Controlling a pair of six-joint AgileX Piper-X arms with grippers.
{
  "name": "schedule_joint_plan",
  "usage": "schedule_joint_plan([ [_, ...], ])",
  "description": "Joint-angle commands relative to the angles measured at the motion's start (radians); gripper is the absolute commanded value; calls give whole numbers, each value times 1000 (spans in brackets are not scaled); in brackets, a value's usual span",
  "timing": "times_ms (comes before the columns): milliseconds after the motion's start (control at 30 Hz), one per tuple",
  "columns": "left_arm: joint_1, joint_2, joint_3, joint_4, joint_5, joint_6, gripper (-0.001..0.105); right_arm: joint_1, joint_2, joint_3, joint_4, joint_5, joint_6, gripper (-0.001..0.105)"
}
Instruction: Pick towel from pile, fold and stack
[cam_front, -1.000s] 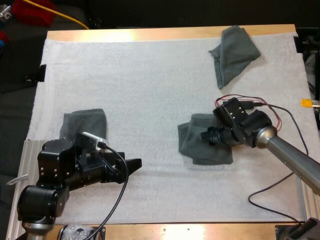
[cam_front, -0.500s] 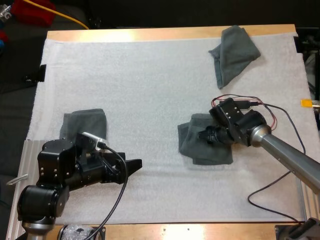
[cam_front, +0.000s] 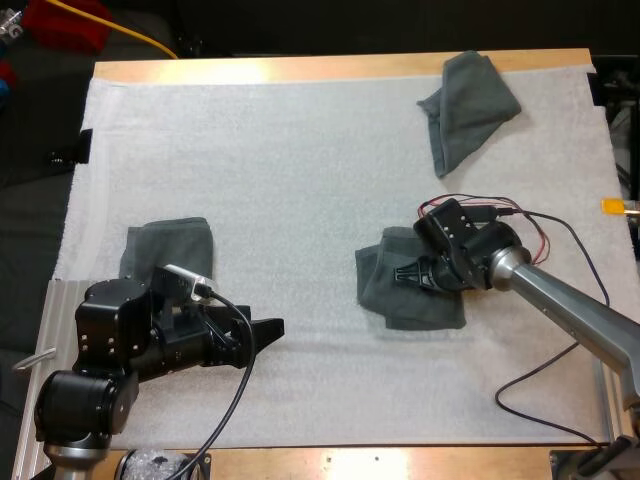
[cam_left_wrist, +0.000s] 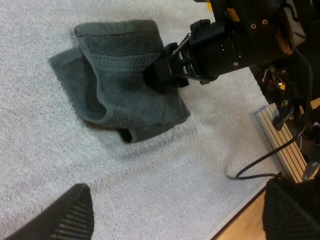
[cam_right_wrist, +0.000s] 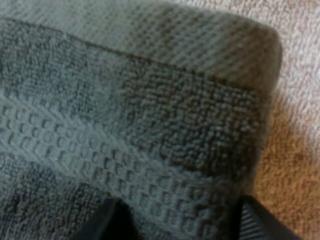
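High view, change: my right gripper has slid slightly left across the half-folded towel. Its fingers are apart, tips at the cloth.
Meaning: probably a smoothing or regrasp pass; fold unfinished, I judge.
Left gripper: spread wide, holding nothing, near the folded stack.
Pile: crumpled towel, far right.
Surface: white mat on wooden table; dark beyond.

left arm: black housings | right arm: silver tube, black wrist | left end effector: black
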Motion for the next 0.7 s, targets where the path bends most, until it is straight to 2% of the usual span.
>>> schedule_joint_plan([
  [0, -5, -1, -6, -3, 12, -9, 68, -2, 0, -4, 19, 17, -7, 38],
  [233, -5, -1, -6, -3, 12, -9, 68, -2, 0, -4, 70, 73, -73, 21],
  [533, -5, -1, -6, -3, 12, -9, 68, -2, 0, -4, 142, 204, -205, 20],
  [667, -5, -1, -6, -3, 12, -9, 68, -2, 0, -4, 152, 231, -261, 20],
])
